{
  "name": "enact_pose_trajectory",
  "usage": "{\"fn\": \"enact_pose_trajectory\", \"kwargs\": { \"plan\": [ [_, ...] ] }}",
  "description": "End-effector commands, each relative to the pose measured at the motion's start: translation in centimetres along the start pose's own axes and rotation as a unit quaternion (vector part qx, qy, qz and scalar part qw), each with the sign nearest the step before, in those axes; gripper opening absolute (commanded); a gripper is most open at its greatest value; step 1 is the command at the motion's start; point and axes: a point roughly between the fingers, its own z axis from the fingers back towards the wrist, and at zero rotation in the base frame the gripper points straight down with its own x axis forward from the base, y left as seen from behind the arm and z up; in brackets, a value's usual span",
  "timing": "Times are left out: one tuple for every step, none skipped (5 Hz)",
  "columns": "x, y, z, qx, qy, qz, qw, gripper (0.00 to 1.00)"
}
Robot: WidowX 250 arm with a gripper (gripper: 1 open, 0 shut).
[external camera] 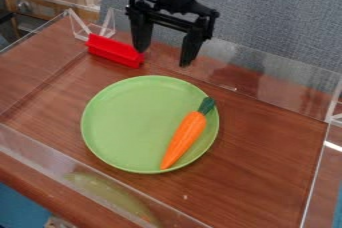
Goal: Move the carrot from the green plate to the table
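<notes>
Nearest the camera, a low clear acrylic wall (147, 197) edges the glossy reddish-brown worktop (54, 82); the pane is hard to trace except by its bright rim and reflections, and its right end runs out of view. Behind it lies the green plate (120, 122), round and flat with a shallow rim, fully in view. The carrot (187, 137) rests on the plate's right side, its tapered orange body running from the near rim up toward the back right, with the dark green stem tip pointing away from the camera near the plate's far right edge.

Farther back, to the left, a red block (115, 51) sits on the worktop. Beside it, above the surface beyond the plate's far rim, hangs the black gripper (163, 52), pointing down with its fingers spread wide and nothing between them. It is well apart from the carrot. The arm above is cut off by the top edge. Beyond stand a grey panel and cardboard boxes, only partly visible.
</notes>
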Motion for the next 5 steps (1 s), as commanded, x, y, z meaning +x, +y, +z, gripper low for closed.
{"fn": "enact_pose_trajectory", "kwargs": {
  "plan": [
    [0.8,0.8,1.4,0.002,-0.027,0.015,0.9995,1.0],
    [1.5,1.4,0.0,0.006,-0.024,0.001,0.9997,1.0],
    [1.5,1.7,-0.1,0.002,-0.031,-0.009,0.9995,1.0],
    [1.2,1.9,-0.2,-0.002,-0.039,-0.009,0.9992,1.0],
    [1.1,2.0,0.2,-0.006,-0.052,-0.007,0.9986,1.0]
  ]
}}
